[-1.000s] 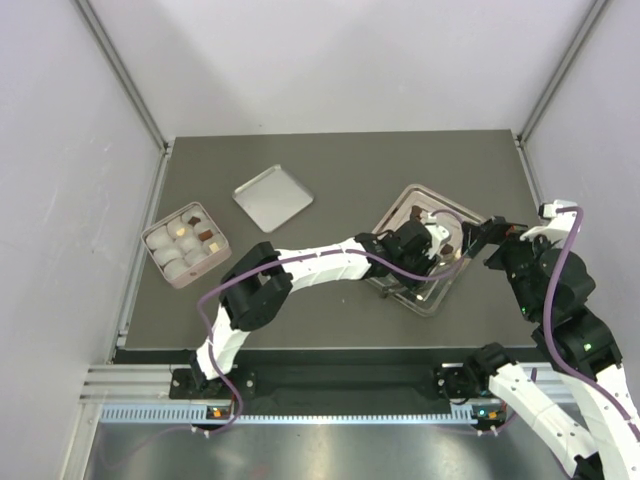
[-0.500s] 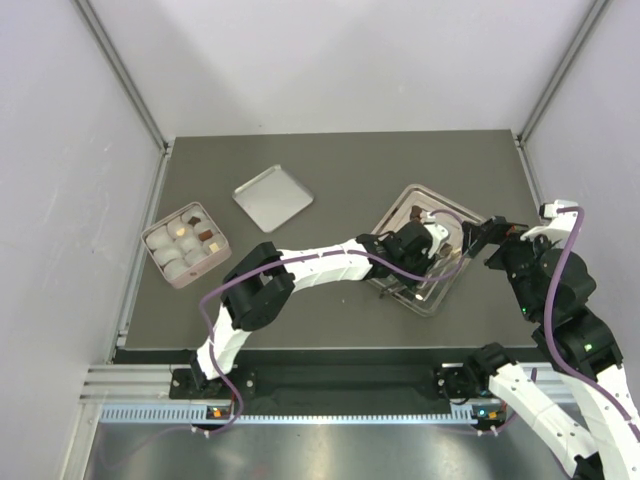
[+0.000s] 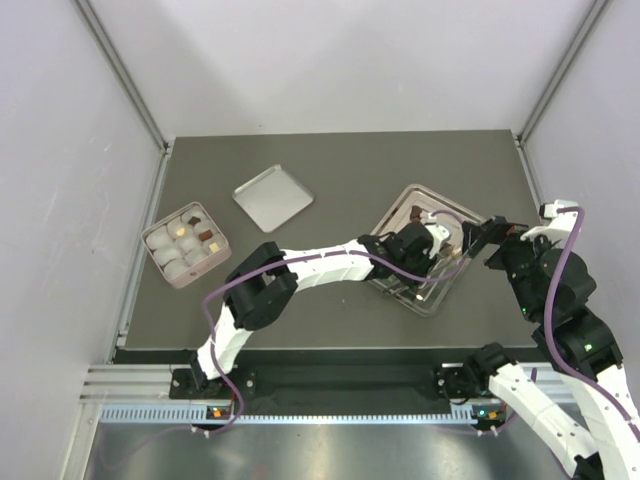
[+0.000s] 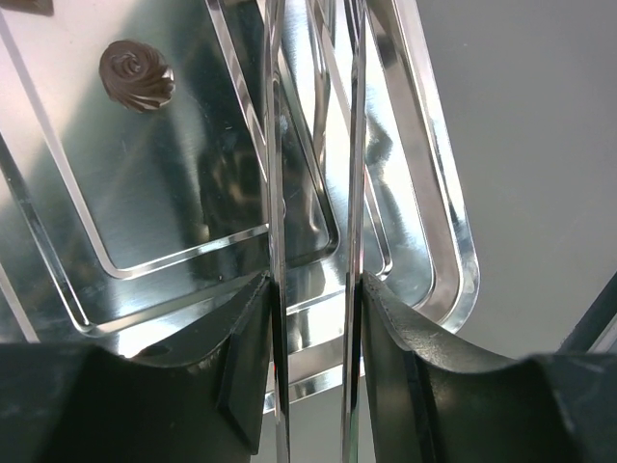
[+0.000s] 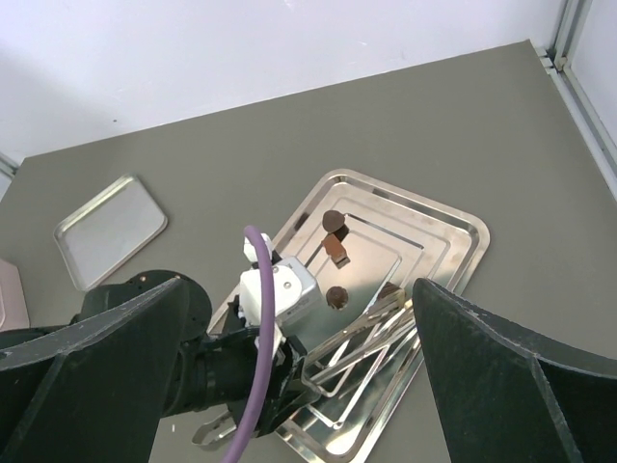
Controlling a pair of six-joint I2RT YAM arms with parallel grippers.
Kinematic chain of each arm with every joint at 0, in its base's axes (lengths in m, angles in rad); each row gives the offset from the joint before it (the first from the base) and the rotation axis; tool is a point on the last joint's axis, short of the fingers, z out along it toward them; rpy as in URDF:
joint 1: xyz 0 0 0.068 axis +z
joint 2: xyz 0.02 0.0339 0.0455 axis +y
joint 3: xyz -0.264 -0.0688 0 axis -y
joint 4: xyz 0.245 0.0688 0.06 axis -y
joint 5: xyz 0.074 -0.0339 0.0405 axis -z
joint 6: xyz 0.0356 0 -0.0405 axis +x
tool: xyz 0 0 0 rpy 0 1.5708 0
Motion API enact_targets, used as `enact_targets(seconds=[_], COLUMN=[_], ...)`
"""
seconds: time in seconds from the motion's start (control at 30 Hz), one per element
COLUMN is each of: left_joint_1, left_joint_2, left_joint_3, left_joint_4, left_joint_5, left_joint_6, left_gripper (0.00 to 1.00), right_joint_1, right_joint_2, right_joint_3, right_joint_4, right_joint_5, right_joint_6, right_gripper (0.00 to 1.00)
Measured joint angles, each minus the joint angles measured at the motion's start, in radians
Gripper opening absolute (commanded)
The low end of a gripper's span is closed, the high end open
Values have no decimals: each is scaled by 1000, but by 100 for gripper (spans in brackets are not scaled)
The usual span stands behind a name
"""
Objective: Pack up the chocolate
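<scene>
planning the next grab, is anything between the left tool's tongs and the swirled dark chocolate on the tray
Nothing visible. The left tool grips the tongs over the tray; only bare metal lies between them and the dark chocolate.

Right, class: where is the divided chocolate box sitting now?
In the top view, the divided box sits at the left side of the table, to the left of the small steel tray and a little nearer the arms' bases.

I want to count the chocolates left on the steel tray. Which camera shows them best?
Right wrist: the chocolates lie in plain sight on the steel tray. Left wrist shows just one swirled piece whole; the top view has them tiny, partly behind the left arm.
</scene>
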Motion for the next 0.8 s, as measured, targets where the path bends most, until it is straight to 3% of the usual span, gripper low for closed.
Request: enact_targets(seconds=[0.8], left_joint_1=[0], left_joint_2=[73], left_joint_3=[67], left_joint_4=[13], left_joint_5=[-3], left_joint_6=[0], left_gripper=[46], right_joint_1=[0], right_joint_2=[-20], right_joint_3=[0], right_joint_4=[0], right_joint_5=[5], right_joint_6=[-5], right_gripper=[100])
